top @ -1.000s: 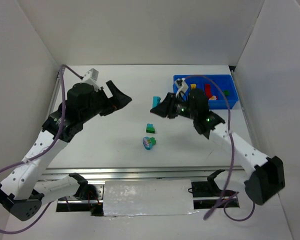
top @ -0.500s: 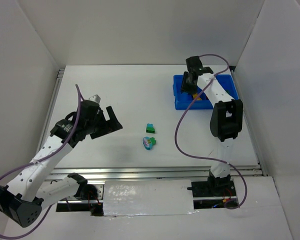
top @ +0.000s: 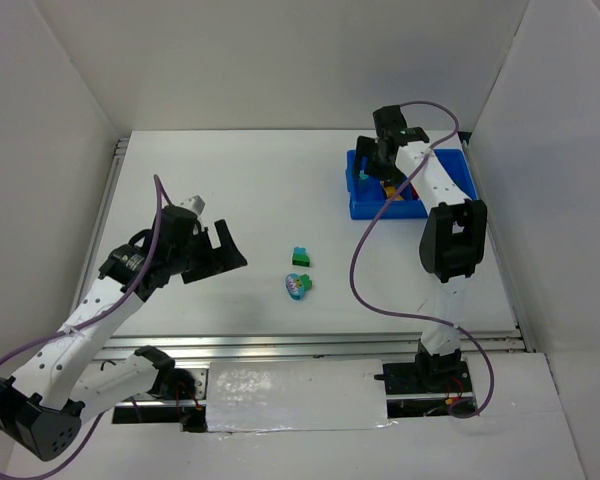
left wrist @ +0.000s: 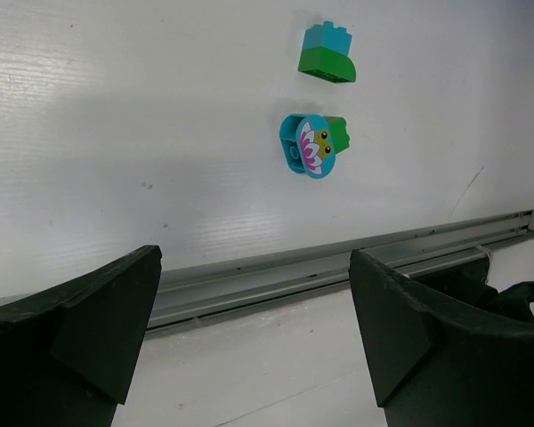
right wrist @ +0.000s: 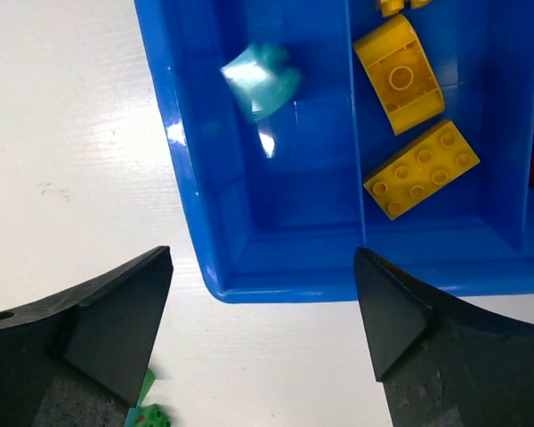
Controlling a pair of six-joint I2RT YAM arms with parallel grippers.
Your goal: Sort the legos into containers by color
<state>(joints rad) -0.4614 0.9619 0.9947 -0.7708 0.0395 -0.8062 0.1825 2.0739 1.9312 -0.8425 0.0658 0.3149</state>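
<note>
Having swung over the tray within the last second, the right gripper now gapes empty, its cyan lego dropped into the end compartment, while 2 more, a stacked lego and a flower-faced lego, wait on the counter near the wide-open, empty left gripper.

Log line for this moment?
right gripper open above bright-blue plastic tray; cyan plastic brick in end compartment; left gripper open, empty; green-cyan brick, flower-print brick on table

A tray is sitting far right on the desk. Mid-desk, a farther lego is lying just behind a nearer lego. A lone brick is resting in the tray's left-end compartment; a rear brick and a front brick are lying in the next.
</note>
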